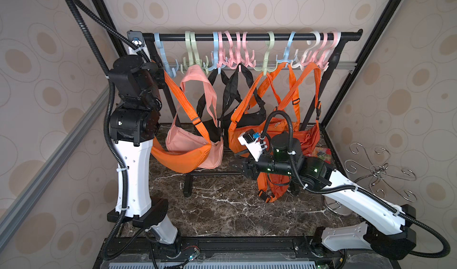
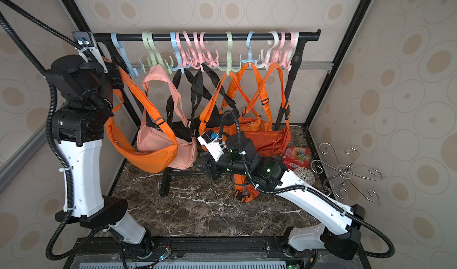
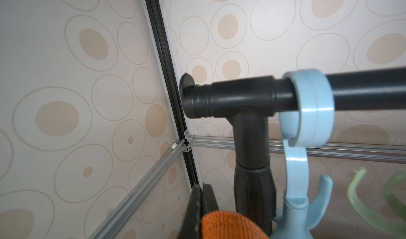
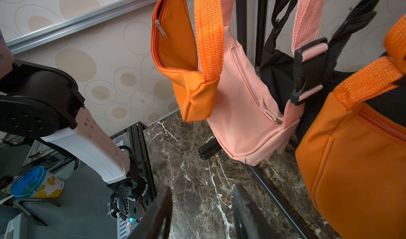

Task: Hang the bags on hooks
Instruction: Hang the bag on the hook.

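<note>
Overhead, left gripper [image 3: 203, 190] clamps orange strap [image 3: 230, 225] beside blue hook [image 3: 295, 169], rail end [image 3: 193, 97].

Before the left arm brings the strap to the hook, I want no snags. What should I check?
1. Orange strap held by left gripper: ok, jaws shut on it.
2. Blue hook beside it free: ok, the prongs that show are bare.
3. Strap over a prong: not ok, not yet hooked.
4. Orange bag off the table: ok, it hangs clear.
5. Bag free of the pink bag: cannot tell, they overlap.
6. Right gripper out of the way: ok, low, jaws open, empty.
</note>
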`<move>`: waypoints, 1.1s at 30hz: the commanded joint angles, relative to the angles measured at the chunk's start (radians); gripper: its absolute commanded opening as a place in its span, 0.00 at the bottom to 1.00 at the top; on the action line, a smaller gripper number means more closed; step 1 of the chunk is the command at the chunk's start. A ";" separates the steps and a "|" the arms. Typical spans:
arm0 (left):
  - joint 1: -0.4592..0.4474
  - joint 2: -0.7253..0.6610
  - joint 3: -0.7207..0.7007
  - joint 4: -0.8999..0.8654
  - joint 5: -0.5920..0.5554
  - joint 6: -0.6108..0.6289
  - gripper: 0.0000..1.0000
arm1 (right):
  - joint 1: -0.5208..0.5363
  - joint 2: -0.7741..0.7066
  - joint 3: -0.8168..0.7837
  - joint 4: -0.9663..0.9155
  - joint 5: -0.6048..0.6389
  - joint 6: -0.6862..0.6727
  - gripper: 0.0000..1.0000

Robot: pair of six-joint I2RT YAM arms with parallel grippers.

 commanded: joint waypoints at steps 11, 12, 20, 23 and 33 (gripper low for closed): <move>0.009 0.079 0.021 0.187 -0.053 0.150 0.00 | -0.009 -0.018 -0.055 0.057 0.019 0.061 0.42; 0.011 0.089 0.020 0.193 -0.055 0.154 0.00 | -0.009 -0.016 -0.059 0.061 0.019 0.064 0.42; 0.012 0.109 -0.007 0.169 -0.010 0.143 0.00 | -0.020 -0.014 -0.099 0.092 0.006 0.087 0.40; 0.012 0.110 -0.032 0.122 -0.003 0.132 0.00 | -0.026 -0.017 -0.115 0.100 -0.002 0.093 0.39; 0.012 0.004 -0.275 0.159 0.021 0.072 0.34 | -0.038 -0.063 -0.169 0.129 0.012 0.103 0.36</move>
